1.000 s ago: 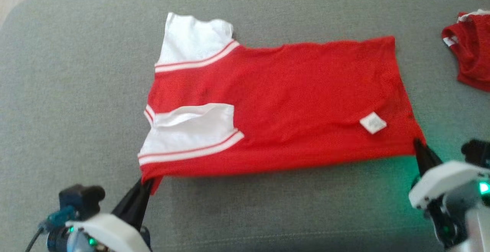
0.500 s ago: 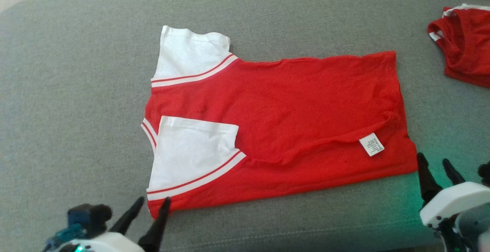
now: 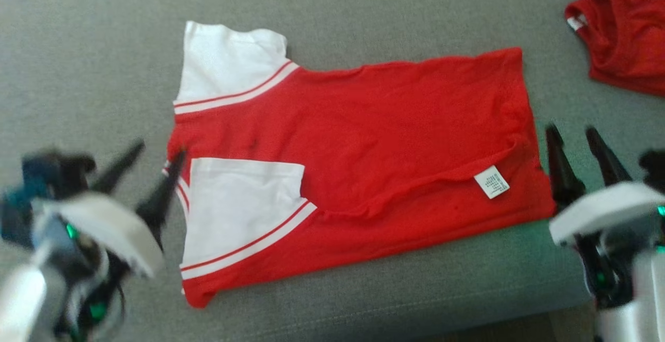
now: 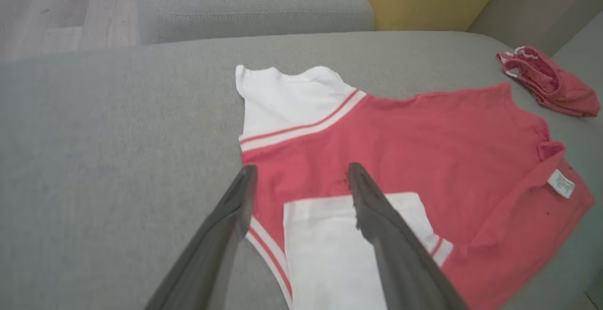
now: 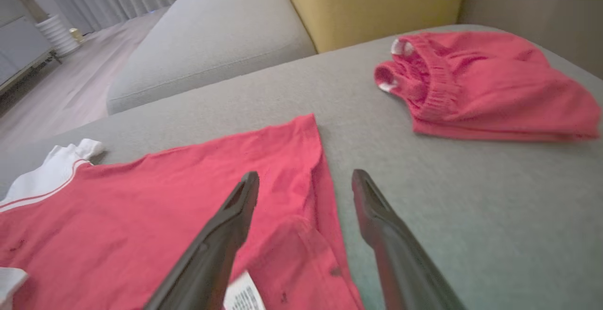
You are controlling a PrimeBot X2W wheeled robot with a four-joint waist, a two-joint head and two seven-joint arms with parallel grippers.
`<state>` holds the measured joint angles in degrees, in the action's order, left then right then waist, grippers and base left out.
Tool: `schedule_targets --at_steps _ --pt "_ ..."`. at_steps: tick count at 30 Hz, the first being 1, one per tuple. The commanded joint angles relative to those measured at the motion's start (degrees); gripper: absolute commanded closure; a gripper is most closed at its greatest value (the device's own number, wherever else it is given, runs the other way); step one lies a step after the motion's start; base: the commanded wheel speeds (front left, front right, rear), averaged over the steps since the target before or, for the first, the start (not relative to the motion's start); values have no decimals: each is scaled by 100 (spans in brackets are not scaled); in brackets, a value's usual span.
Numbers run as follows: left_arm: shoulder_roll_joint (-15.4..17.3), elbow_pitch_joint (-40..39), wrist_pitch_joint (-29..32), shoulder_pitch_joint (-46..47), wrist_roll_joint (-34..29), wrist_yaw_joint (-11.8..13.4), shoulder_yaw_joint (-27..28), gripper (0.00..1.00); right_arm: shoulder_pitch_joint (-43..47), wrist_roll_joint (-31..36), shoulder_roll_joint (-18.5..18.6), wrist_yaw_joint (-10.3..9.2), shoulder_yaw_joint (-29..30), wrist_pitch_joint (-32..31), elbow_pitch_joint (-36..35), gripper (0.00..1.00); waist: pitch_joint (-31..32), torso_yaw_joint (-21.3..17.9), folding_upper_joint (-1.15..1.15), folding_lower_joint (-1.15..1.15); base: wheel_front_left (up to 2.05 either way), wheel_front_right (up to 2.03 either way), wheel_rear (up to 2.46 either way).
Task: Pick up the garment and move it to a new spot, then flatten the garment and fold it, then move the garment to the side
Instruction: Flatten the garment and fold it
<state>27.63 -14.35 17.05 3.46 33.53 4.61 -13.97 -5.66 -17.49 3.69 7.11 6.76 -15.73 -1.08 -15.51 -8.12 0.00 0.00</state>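
Observation:
The garment (image 3: 374,139) is a red T-shirt with white sleeves, lying flat on the grey cushion (image 3: 363,14), near sleeve folded in over its body and a white label (image 3: 491,181) near the hem. My left gripper (image 3: 158,149) hovers open at the shirt's collar end, empty; in the left wrist view its fingers (image 4: 235,206) straddle the shirt's (image 4: 400,145) collar edge. My right gripper (image 3: 574,134) stands open and empty just off the hem; in the right wrist view one finger (image 5: 226,225) is over the hem (image 5: 292,173).
A second red garment (image 3: 621,35) lies crumpled at the far right of the cushion, also seen as a red heap (image 5: 480,84). A yellow pillow (image 5: 367,4) and another grey cushion (image 5: 221,27) stand behind. Wooden floor (image 4: 56,13) lies beyond the left edge.
Both grippers let go of the shirt's near corners, opened, and lifted up along its two ends. The near edge dropped flat. The head camera shifted too.

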Motion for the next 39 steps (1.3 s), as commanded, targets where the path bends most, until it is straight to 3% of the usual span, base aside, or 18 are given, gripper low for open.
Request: schedule_targets --at_steps 1,8,14,33,36,38,39 --pt "274 18 137 616 28 -64 319 0 -336 9 133 37 -272 -10 -218 0 -270 -121 0 0 0 0 0" --pt "591 1132 972 2638 136 -410 290 0 -1254 -79 177 37 -1055 91 -36 0 -1025 -403 0 0 0 0 0" --pt "671 1967 1444 3720 121 -574 147 0 -1708 -167 208 37 -1334 308 136 0 -1471 -608 0 0 0 0 0" --pt "712 3150 1635 4649 -15 -718 -101 0 -2298 -265 417 37 -1562 580 434 0 -1821 -891 0 0 0 0 0" --pt "684 3244 1632 4726 -42 -773 -188 13 -2436 -232 512 37 -1622 504 490 0 -1840 -902 0 0 0 0 0" --pt "656 3299 1638 4766 -58 -817 -263 53 -2543 -198 592 37 -1642 438 557 0 -1841 -894 0 0 0 0 0" --pt "633 3320 1634 4783 -58 -841 -300 67 -2601 -176 636 37 -1649 401 600 0 -1839 -887 0 0 0 0 0"
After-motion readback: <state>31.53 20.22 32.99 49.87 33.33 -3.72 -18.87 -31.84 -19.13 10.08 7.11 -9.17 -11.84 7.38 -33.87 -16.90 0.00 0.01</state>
